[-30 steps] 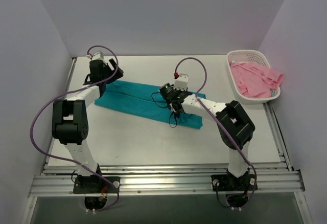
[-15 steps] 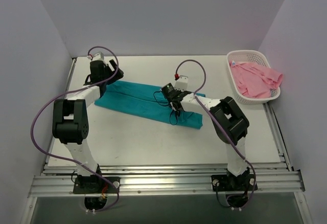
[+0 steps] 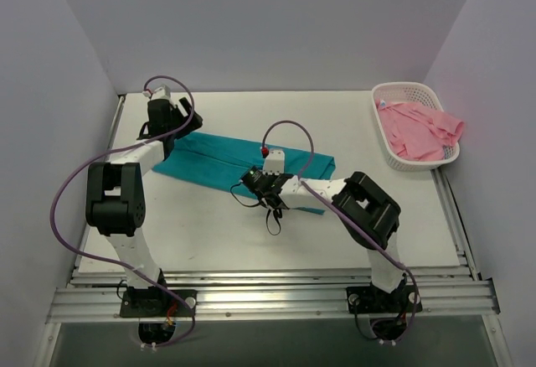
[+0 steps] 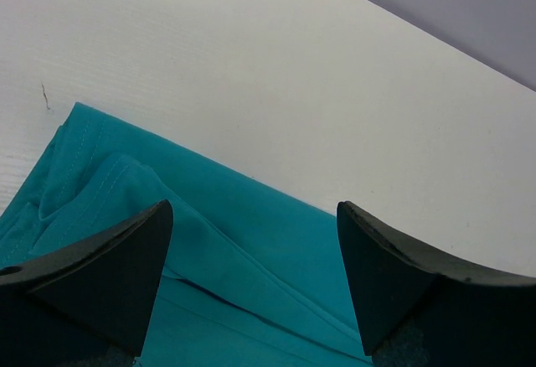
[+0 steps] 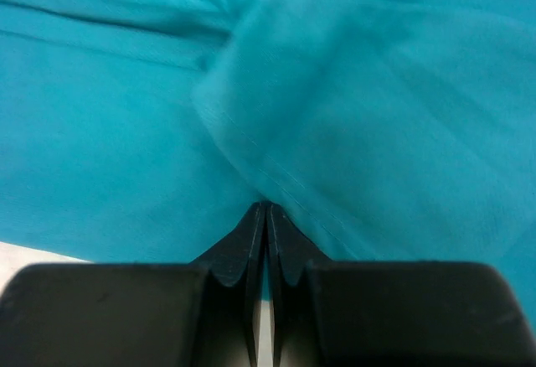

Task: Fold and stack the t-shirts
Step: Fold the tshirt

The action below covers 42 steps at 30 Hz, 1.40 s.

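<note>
The teal t-shirt [image 3: 209, 160] lies as a long folded strip across the middle of the table. My right gripper [image 3: 258, 185] is low over its near edge, shut on a pinch of the teal cloth [image 5: 377, 90]; in the right wrist view the jaws [image 5: 267, 205] are pressed together with cloth bunched in front. My left gripper [image 3: 172, 129] hovers open over the strip's left end, and in the left wrist view [image 4: 253, 209] teal folds [image 4: 209, 250] lie between its spread fingers. The pink t-shirt [image 3: 419, 128] lies crumpled in the basket.
The white lattice basket [image 3: 402, 89] stands at the far right, near the right wall. Bare white tabletop [image 3: 251, 233] lies in front of the teal shirt. Grey walls close in the left, back and right sides.
My right gripper has moved left and toward the near edge along the teal strip, pulling the shirt's right end with it. The left arm has not moved.
</note>
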Motion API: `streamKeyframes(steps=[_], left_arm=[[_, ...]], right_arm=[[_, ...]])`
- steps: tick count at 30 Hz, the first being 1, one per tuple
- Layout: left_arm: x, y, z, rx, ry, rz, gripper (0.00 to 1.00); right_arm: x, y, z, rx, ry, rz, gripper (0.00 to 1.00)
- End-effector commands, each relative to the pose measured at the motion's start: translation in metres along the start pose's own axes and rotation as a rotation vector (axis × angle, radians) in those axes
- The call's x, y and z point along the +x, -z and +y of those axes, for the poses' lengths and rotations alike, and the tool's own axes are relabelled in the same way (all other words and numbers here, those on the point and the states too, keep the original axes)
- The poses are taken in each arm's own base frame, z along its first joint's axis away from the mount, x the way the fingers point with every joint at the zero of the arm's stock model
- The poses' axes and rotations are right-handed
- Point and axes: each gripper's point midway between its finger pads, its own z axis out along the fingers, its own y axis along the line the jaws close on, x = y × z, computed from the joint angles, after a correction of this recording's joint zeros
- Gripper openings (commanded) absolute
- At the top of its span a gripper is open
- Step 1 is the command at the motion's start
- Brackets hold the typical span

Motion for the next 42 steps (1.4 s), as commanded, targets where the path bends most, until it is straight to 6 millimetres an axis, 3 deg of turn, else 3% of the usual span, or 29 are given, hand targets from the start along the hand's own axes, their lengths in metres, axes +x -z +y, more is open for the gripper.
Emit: streamKeyframes(steps=[1,7,11,13,16,17,18,20,21,23,24,25,26,27,28,30,31,32,33,34,36,37,38,40,41,42], left_arm=[[-0.022,-0.002,-0.015,0.035,-0.018,-0.057,0.88],[-0.022,0.0,-0.015,0.022,-0.019,-0.058,0.88],[-0.029,0.006,-0.029,0.041,-0.034,-0.073,0.88],[-0.036,0.011,-0.037,0.048,-0.043,-0.09,0.88],[-0.042,0.019,-0.052,0.063,-0.064,-0.099,0.88],[-0.048,0.021,-0.059,0.074,-0.069,-0.111,0.88],[-0.046,0.023,-0.064,0.081,-0.079,-0.104,0.88],[-0.055,0.028,-0.078,0.104,-0.088,-0.122,0.88],[-0.053,0.031,-0.092,0.151,-0.105,-0.108,0.89],[-0.039,0.031,-0.123,0.284,-0.137,-0.044,0.89],[-0.046,0.034,-0.146,0.356,-0.165,-0.036,0.89],[-0.021,0.026,-0.164,0.423,-0.19,0.036,0.89],[-0.007,0.032,-0.188,0.53,-0.217,0.095,0.89],[-0.008,0.037,-0.21,0.58,-0.273,0.116,0.89],[0.028,0.034,-0.23,0.623,-0.317,0.199,0.88],[0.058,0.037,-0.261,0.696,-0.431,0.293,0.86],[0.084,0.048,-0.284,0.75,-0.475,0.349,0.85],[0.103,0.056,-0.287,0.765,-0.518,0.424,0.85],[0.108,0.055,-0.304,0.792,-0.539,0.426,0.84],[0.126,0.063,-0.317,0.816,-0.562,0.455,0.8],[0.143,0.069,-0.323,0.822,-0.577,0.501,0.7],[0.152,0.071,-0.326,0.829,-0.578,0.518,0.55],[0.162,0.078,-0.33,0.84,-0.582,0.542,0.48],[0.17,0.084,-0.33,0.835,-0.585,0.566,0.31],[0.178,0.086,-0.326,0.805,-0.597,0.589,0.19],[0.181,0.086,-0.323,0.781,-0.605,0.597,0.12]], right_arm=[[0.0,0.005,-0.018,0.033,-0.041,-0.002,0.0],[0.006,0.004,-0.023,0.039,-0.034,0.002,0.0],[-0.012,0.024,-0.011,-0.017,-0.045,-0.036,0.0],[-0.02,0.039,-0.001,-0.045,-0.039,-0.06,0.06],[-0.039,0.071,0.013,-0.102,-0.043,-0.11,0.2],[-0.044,0.079,0.016,-0.114,-0.042,-0.123,0.27],[-0.049,0.087,0.017,-0.116,-0.042,-0.145,0.4],[-0.06,0.11,0.02,-0.14,-0.048,-0.175,0.52],[-0.065,0.115,0.016,-0.128,-0.053,-0.198,0.63],[-0.076,0.132,0.005,-0.122,-0.072,-0.228,0.68],[-0.079,0.136,-0.001,-0.112,-0.08,-0.241,0.69],[-0.089,0.146,-0.012,-0.094,-0.102,-0.271,0.7],[-0.091,0.149,-0.021,-0.078,-0.107,-0.283,0.7],[-0.094,0.153,-0.029,-0.06,-0.112,-0.298,0.7],[-0.103,0.164,-0.043,-0.036,-0.135,-0.33,0.7],[-0.104,0.17,-0.062,-0.005,-0.139,-0.344,0.71],[-0.115,0.182,-0.074,-0.002,-0.176,-0.379,0.71],[-0.116,0.186,-0.081,0.002,-0.189,-0.388,0.7],[-0.116,0.189,-0.09,0.012,-0.188,-0.393,0.7],[-0.123,0.2,-0.1,0.01,-0.218,-0.42,0.69],[-0.124,0.206,-0.115,0.028,-0.223,-0.43,0.59],[-0.129,0.215,-0.123,0.023,-0.243,-0.446,0.51],[-0.131,0.219,-0.131,0.035,-0.256,-0.459,0.36],[-0.132,0.227,-0.144,0.043,-0.263,-0.47,0.22],[-0.134,0.229,-0.149,0.052,-0.268,-0.48,0.14],[-0.133,0.231,-0.154,0.061,-0.266,-0.48,0.11]])
